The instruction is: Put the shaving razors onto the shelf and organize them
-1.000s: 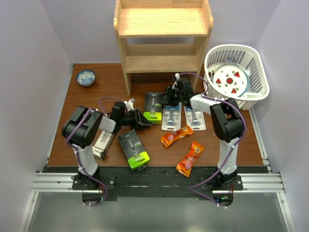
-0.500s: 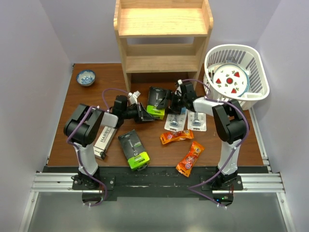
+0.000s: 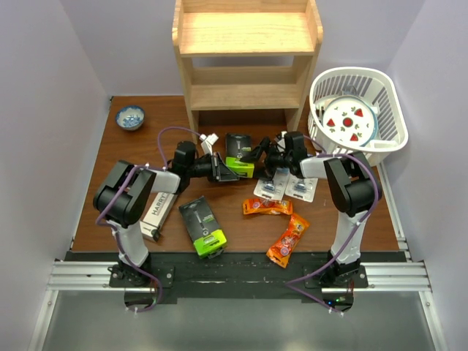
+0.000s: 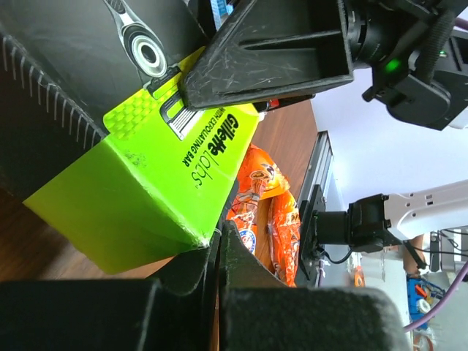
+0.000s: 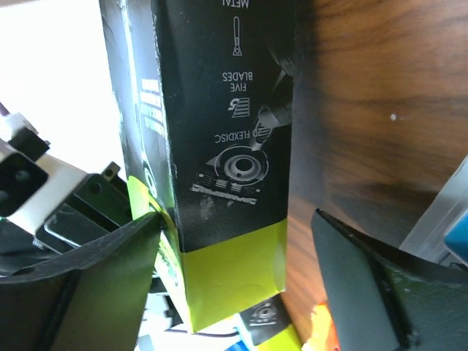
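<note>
While your left gripper (image 3: pixel 225 171) rests, closed and empty, against the lime-green end of a black razor box (image 3: pixel 238 150) near the table's (image 3: pixel 157 110) middle, your right gripper (image 3: pixel 257 154) stands wide around it, bare wood separating box from shelf (image 3: pixel 245 95).

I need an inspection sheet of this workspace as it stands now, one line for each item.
surface: brown table, no spill seen.
job's things: shelf, no razors on it; black box with lime-green end between the arms; second black box, HARRY'S box and two blister cards lie on the table.
clutter: two orange snack packets, blue bowl, white basket holding a plate.
grippers: left gripper shut empty against the lime-green end; right gripper jaws open, astride the same box.
cables: purple cables loop along both arms; no snag seen.
surroundings: pale walls; nothing else seen.
</note>
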Controlling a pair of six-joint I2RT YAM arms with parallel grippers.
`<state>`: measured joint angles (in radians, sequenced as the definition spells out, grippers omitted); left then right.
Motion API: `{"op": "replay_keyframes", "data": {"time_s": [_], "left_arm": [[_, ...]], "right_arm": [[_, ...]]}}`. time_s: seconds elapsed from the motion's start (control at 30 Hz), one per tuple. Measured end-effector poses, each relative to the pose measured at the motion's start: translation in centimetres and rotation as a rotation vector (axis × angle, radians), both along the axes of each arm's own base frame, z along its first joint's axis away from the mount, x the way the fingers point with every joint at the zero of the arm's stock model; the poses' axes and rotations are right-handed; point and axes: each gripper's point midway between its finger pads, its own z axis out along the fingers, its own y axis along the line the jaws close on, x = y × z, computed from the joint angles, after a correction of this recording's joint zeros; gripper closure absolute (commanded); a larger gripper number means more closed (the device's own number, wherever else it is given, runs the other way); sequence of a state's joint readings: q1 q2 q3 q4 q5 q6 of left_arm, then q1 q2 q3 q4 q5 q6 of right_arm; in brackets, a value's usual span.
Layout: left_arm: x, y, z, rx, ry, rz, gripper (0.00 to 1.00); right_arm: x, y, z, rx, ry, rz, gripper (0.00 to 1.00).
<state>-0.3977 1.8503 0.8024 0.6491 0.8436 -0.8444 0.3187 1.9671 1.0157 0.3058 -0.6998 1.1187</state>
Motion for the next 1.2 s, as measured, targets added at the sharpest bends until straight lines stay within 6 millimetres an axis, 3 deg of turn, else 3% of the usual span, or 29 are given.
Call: {"op": "replay_keyframes", "data": {"time_s": [0.1, 0.13, 0.4, 0.47, 0.5, 0.53, 0.63, 0.8, 0.93, 1.07, 1.2], "left_arm": [[-0.1, -0.1, 0.0, 0.001, -0.003, -0.005, 1.00], [-0.1, -0.1, 0.0, 0.002, -0.008, -0.006, 1.00], [-0.5, 0.1, 0.4, 0.032, -0.076, -0.035, 1.00], [-1.1, 0.1, 1.2, 0.039, -0.101, -0.057, 0.99], [-1.4, 0.1, 1.7, 0.041, -0.122, -0.068, 0.93], [-1.7, 0.2, 2.4, 0.040, -0.145, -0.077, 0.75], [-2.9, 0.2, 5.1, 0.018, -0.237, -0.125, 0.57], [-4.8, 0.8, 11.0, -0.003, -0.465, -0.205, 0.53], [-6.3, 1.6, 14.1, 0.012, -0.600, -0.258, 0.53], [-6.4, 3.7, 15.6, 0.042, -0.686, -0.242, 0.55], [-4.5, 5.7, 15.5, 0.098, -0.708, -0.179, 0.56]], "right_arm": [[-0.1, 0.2, 0.4, 0.034, 0.011, -0.004, 0.41], [-0.1, 0.3, 0.6, 0.042, 0.003, 0.001, 0.51], [-0.5, 0.0, 1.6, 0.037, -0.039, 0.050, 0.76], [-1.1, -0.1, 2.5, 0.034, -0.054, 0.074, 0.78], [-1.3, -0.2, 3.2, 0.032, -0.068, 0.085, 0.78], [-1.7, -0.3, 4.4, 0.034, -0.093, 0.102, 0.79], [-1.8, -0.5, 6.7, 0.026, -0.168, 0.145, 0.82], [-3.0, -0.6, 10.3, 0.013, -0.282, 0.256, 0.86], [-4.7, -1.4, 13.4, -0.008, -0.352, 0.296, 0.87], [-4.8, -2.4, 17.3, -0.024, -0.443, 0.291, 0.87], [-3.3, -3.8, 20.2, -0.040, -0.519, 0.235, 0.85]]}}
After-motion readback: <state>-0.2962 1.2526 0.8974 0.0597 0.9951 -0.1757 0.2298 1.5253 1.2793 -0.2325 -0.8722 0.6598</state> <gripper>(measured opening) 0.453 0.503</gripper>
